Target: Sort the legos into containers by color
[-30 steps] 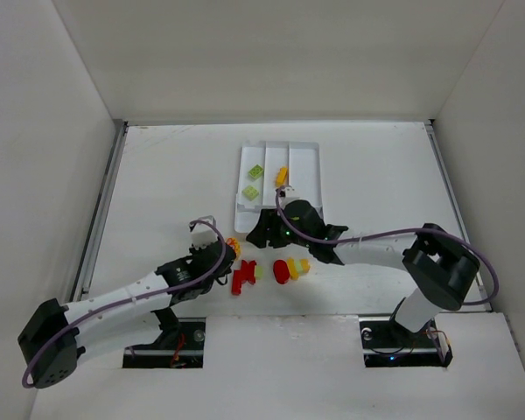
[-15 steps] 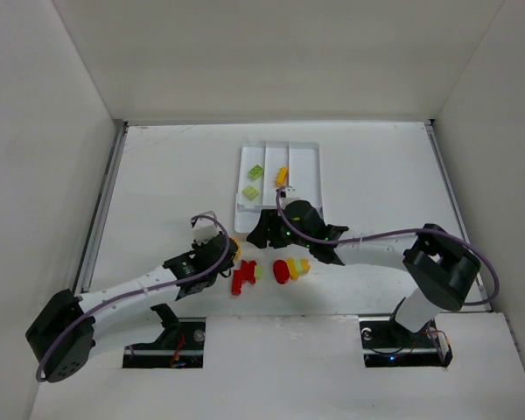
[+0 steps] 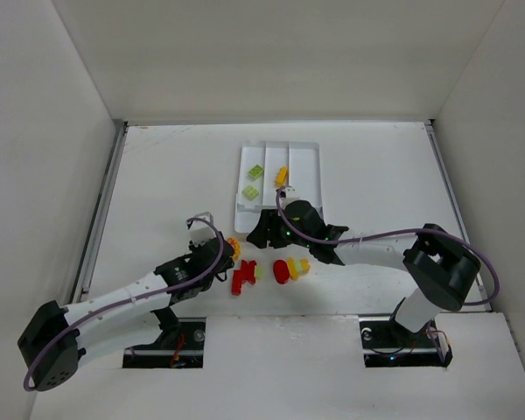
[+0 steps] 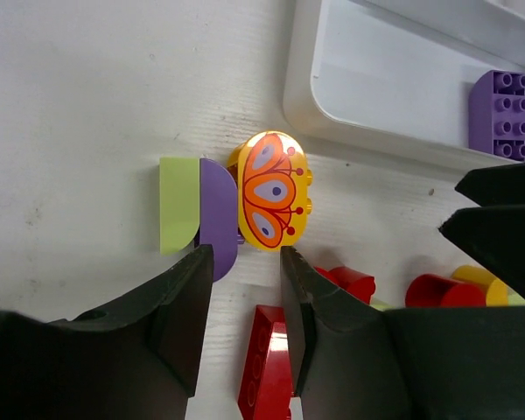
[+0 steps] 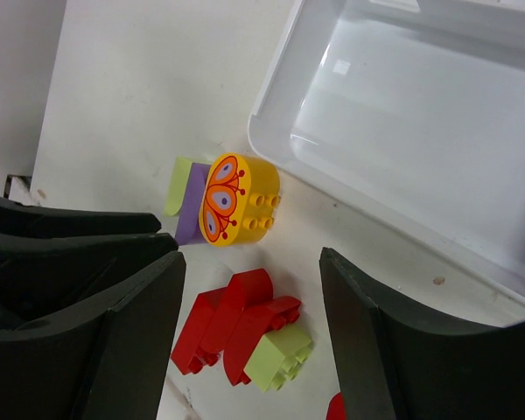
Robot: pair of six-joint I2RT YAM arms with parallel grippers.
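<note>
A yellow lego with a butterfly print [image 4: 271, 188] lies on the table, joined to a purple [image 4: 217, 214] and a light green piece [image 4: 179, 206]. My left gripper [image 4: 242, 254] sits just short of them, open by a narrow gap and holding nothing; a red lego [image 4: 267, 367] lies below that gap. My right gripper [image 5: 252, 261] hovers wide open over a clump of red legos [image 5: 232, 319] with a light green one [image 5: 280, 354]. The white tray [image 3: 311, 153] holds green legos [image 3: 256, 171], a yellow one [image 3: 282, 176] and a purple one [image 4: 499, 114].
More red and yellow legos [image 3: 289, 269] lie to the right of the red clump. The two grippers [image 3: 220, 262] [image 3: 261, 236] stand close together, just below the tray's near rim [image 4: 367, 149]. White walls close in the table on three sides.
The left arm's elbow swung inward and came back, its gripper staying by the yellow lego. The right arm and the legos have not moved.
</note>
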